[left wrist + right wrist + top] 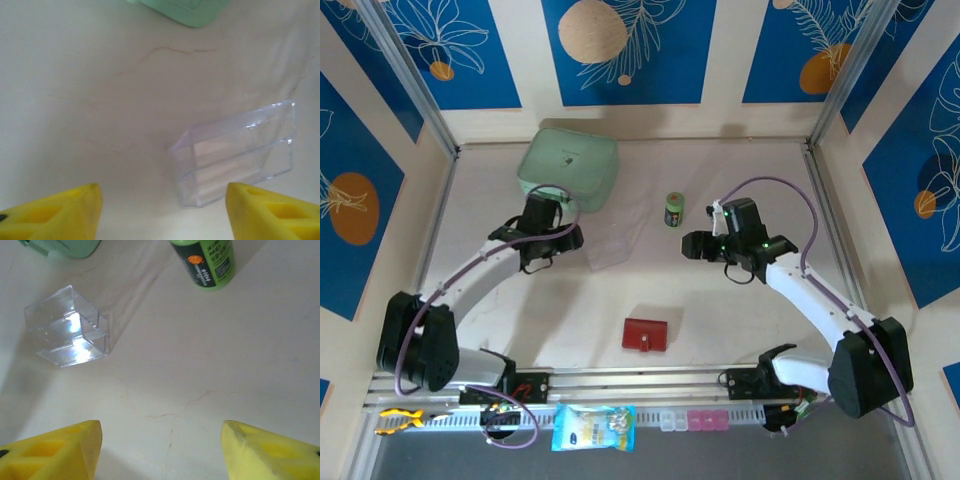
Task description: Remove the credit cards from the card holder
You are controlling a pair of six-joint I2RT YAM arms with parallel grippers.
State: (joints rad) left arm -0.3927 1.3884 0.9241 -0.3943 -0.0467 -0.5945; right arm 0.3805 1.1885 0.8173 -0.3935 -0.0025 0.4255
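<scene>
Hovering beyond the closed card holder [646,334], left tool [563,240] and right tool [696,244] stand parted, each gripping nothing.

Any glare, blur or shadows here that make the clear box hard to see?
Top external: even light, the clear box nearly vanishes against the pale table. Left wrist: soft focus, its edges hazy. Right wrist: bright glare inside it, a soft shadow beside it.
</scene>
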